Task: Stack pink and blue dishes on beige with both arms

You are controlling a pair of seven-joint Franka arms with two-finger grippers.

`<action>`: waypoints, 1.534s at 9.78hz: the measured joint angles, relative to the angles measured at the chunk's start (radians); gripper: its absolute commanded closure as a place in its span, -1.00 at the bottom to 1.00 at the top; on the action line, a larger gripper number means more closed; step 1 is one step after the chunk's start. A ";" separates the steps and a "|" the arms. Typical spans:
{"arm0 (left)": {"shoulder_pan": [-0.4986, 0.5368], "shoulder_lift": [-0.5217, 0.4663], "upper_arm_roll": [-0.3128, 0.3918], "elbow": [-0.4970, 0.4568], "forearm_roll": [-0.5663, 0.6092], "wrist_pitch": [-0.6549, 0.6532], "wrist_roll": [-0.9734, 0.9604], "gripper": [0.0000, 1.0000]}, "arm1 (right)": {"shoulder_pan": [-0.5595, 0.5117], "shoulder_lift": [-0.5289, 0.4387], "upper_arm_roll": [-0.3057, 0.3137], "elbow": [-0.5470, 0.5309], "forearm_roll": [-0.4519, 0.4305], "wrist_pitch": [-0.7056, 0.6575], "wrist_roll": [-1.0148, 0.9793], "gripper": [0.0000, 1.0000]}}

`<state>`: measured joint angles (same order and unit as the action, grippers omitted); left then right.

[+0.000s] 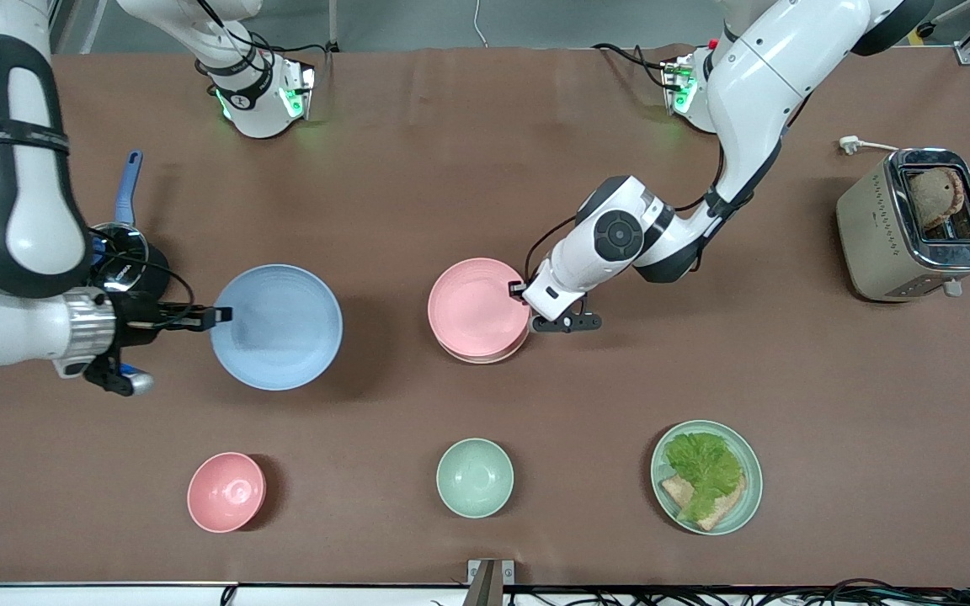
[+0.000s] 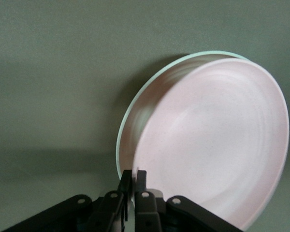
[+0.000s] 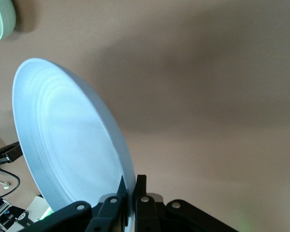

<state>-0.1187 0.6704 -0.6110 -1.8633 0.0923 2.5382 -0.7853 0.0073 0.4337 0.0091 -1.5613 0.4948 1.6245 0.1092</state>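
Observation:
The pink plate (image 1: 477,307) lies on the beige plate (image 1: 478,360), of which only a thin rim shows under it. My left gripper (image 1: 521,290) is shut on the pink plate's rim at the side toward the left arm's end. In the left wrist view the fingers (image 2: 127,181) pinch the pink plate (image 2: 217,145), and the lower plate's pale rim (image 2: 135,104) peeks out beside it. My right gripper (image 1: 220,316) is shut on the rim of the blue plate (image 1: 279,328), held level well above the table. In the right wrist view the gripper (image 3: 131,186) clamps the blue plate (image 3: 63,140).
Nearer the front camera stand a pink bowl (image 1: 226,491), a mint bowl (image 1: 475,477) and a mint plate (image 1: 750,497) with lettuce and bread. A toaster (image 1: 914,223) sits at the left arm's end. A blue-handled pan (image 1: 127,189) lies under the right arm.

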 measured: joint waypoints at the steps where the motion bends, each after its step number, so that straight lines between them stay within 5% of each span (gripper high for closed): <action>1: 0.000 0.005 0.000 0.000 0.000 0.001 -0.003 -0.93 | 0.005 -0.009 0.032 -0.026 -0.001 0.033 0.016 0.99; 4: 0.008 0.002 0.001 0.008 0.036 -0.014 -0.003 -1.00 | 0.025 -0.018 0.072 -0.077 -0.003 0.081 0.027 0.96; 6: 0.015 -0.090 0.034 0.037 0.093 -0.121 -0.001 -1.00 | 0.035 -0.019 0.138 -0.133 -0.002 0.156 0.038 0.95; 9: 0.016 -0.359 0.191 0.052 0.107 -0.259 0.189 -1.00 | 0.060 -0.018 0.280 -0.252 -0.003 0.386 0.101 0.95; 15: 0.033 -0.697 0.434 0.157 -0.082 -0.715 0.672 -1.00 | 0.192 0.060 0.348 -0.355 -0.002 0.742 0.209 0.91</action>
<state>-0.0859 -0.0265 -0.1768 -1.7066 0.0100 1.8230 -0.1129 0.1990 0.4938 0.3571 -1.9165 0.4929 2.3665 0.3187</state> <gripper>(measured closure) 0.000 0.930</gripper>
